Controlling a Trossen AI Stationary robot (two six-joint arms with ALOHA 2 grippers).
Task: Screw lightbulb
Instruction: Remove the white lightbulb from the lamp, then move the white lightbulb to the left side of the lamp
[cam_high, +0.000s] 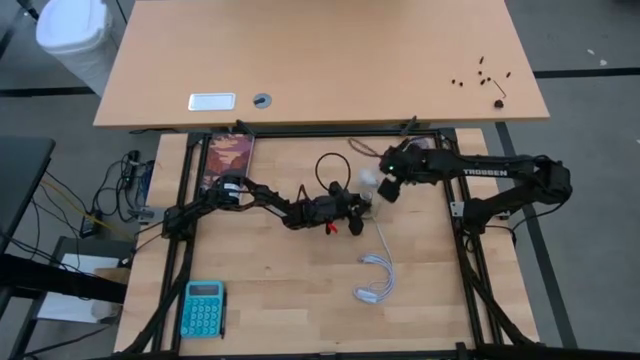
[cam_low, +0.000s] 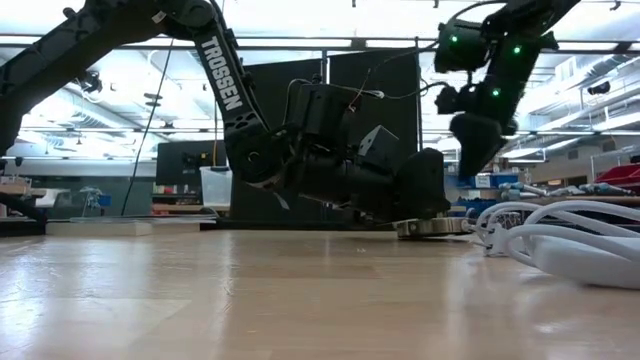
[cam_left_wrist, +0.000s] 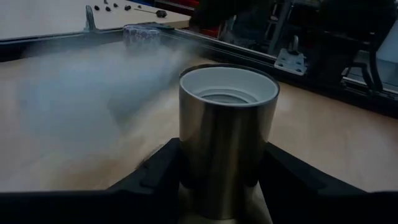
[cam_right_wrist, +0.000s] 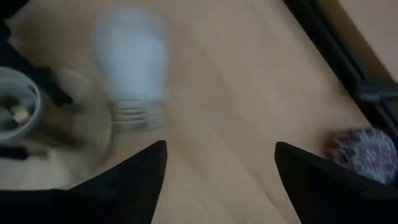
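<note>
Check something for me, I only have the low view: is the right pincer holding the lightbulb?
Observer: No. The right pincer is open and empty. The lightbulb lies on the table ahead of it.
Operator: Left pincer?
Observer: The left pincer is closed on a metal socket, gripping it from both sides.
Operator: Anything in the socket?
Observer: Nothing. The left wrist view looks into its mouth, and the white inside is bare.
</note>
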